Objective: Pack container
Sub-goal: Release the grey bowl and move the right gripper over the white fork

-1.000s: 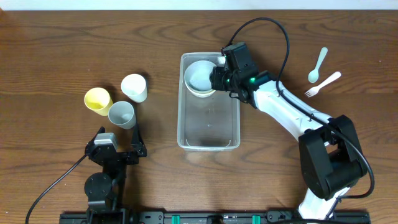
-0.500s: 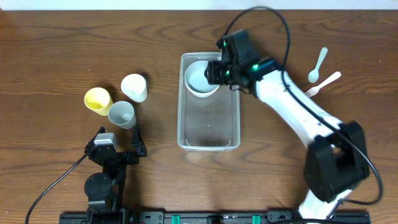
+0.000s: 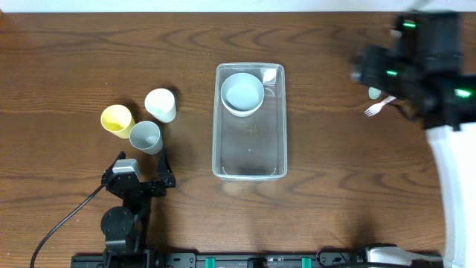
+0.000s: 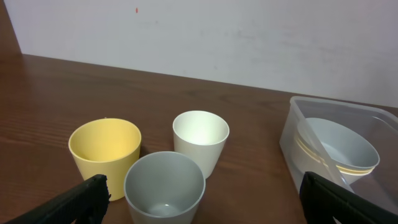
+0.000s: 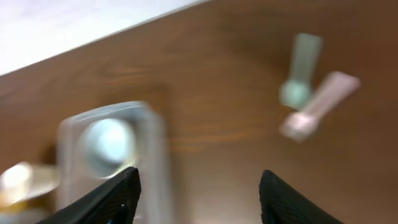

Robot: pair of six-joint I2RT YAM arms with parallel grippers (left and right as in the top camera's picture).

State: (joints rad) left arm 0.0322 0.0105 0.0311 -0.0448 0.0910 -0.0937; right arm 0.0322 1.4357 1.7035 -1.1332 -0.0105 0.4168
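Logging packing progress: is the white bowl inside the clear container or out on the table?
In. The bowl sits upright inside the container, at its far end; the right gripper is open, clear of it.

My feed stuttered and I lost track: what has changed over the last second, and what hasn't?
The right gripper, which was at the rim of the white bowl, has pulled off and swung far to the right. It is now open and empty above the fork. The bowl sits free in the far end of the container. Bowl, container, the three cups and the parked left gripper stayed put.
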